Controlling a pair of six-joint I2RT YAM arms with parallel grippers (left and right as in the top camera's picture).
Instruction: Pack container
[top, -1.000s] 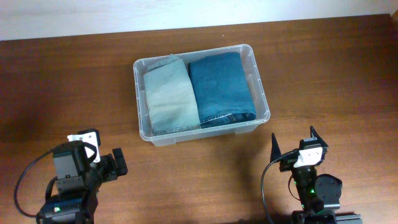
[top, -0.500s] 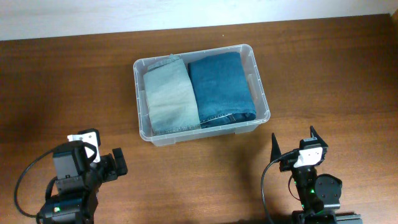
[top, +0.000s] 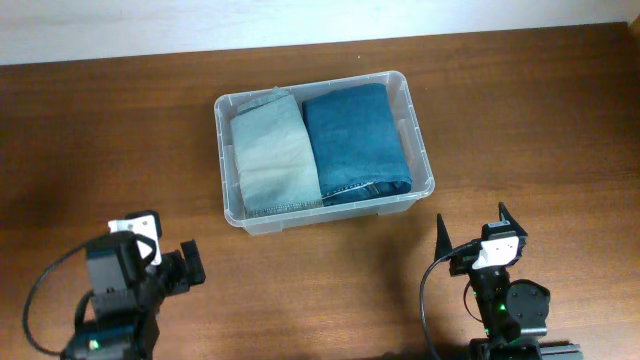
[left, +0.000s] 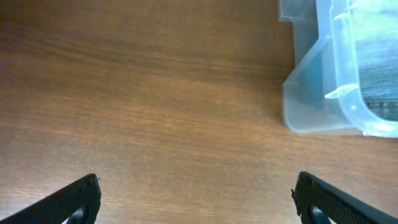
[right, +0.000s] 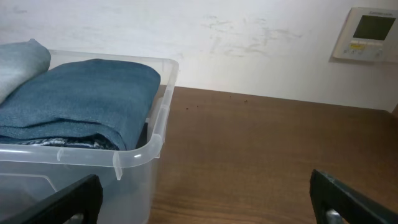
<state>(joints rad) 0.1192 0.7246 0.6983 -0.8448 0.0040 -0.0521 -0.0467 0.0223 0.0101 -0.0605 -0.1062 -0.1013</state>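
**A:** What has changed over the last second?

**B:** Only the left arm. It is only just starting to move. The right arm and the container (top: 330, 218) are where they were.

**A:** And the grippers?

**B:** The left gripper (left: 196, 182) is spread wide with nothing between its fingers, and bare wood shows beneath it. The right gripper (right: 204, 180) is also spread and empty, facing the container's near right corner.

**A:** Where is the container?

**B:** It sits in the middle of the desk towards the far side, well apart from the left arm but close to the right gripper. Inside, a pale folded garment (top: 272, 150) lies on the left and folded blue jeans (top: 355, 140) on the right, pressed side by side and filling the floor. The packing looks done to me, or very nearly.

**A:** What could still go wrong?

**B:** The bin looks light. If a spread finger came in low and caught the rim or the near right corner, it would probably shove or twist the container instead of clearing it. From the right wrist view the jeans stand about level with the rim, so a finger skimming across could snag the top fold and drag it out.

**A:** Is there room to work?

**B:** Plenty. There is open wood to the left and right of the container, and a clear strip between it and the left arm. The far side is tighter, because the desk ends at the wall (right: 249, 37) not far behind the container.
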